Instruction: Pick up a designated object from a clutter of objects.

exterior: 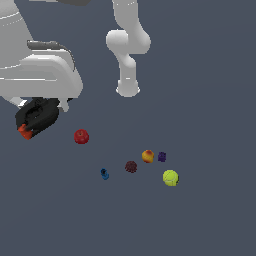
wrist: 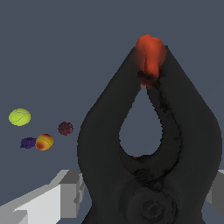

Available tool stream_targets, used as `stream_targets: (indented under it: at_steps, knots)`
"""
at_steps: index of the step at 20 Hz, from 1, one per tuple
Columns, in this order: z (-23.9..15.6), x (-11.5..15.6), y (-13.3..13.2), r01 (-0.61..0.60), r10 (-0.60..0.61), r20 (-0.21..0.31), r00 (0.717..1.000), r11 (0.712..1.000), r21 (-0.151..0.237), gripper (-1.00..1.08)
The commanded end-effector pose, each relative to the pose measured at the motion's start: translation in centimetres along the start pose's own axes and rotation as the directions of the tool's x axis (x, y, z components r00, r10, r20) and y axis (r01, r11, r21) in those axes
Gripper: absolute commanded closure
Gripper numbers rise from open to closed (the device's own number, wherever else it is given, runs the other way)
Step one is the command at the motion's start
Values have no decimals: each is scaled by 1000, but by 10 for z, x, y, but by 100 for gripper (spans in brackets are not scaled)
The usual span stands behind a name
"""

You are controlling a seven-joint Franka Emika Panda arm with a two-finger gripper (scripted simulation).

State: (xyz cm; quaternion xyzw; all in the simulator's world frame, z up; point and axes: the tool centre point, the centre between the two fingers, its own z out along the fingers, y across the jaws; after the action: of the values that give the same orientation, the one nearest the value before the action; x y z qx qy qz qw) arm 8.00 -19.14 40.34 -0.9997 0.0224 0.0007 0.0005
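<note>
Black, matte spring clamp (wrist: 148, 148) with its orange-red tip is sitting gripped in the gripper (exterior: 37, 116), well apart from the bumpy maroon ball (exterior: 131, 166).

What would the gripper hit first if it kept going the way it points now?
The black clamp already fills the gripper, so nothing else comes first. Beyond its orange tip, the wrist view shows only bare floor; the fruits lie off to the side. Depth is unclear.

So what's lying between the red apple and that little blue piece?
Nothing. In the exterior view, the floor between the red apple and the small blue piece is bare; the maroon bumpy ball sits off to the side.
</note>
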Motion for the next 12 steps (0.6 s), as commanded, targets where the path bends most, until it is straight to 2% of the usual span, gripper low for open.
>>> stream_targets:
  at_steps: [1, 12]
  knots:
    - [-11, 4, 6, 0, 0, -1, 1000, 1000, -1, 108]
    - [-31, 14, 18, 0, 0, -1, 1000, 1000, -1, 108]
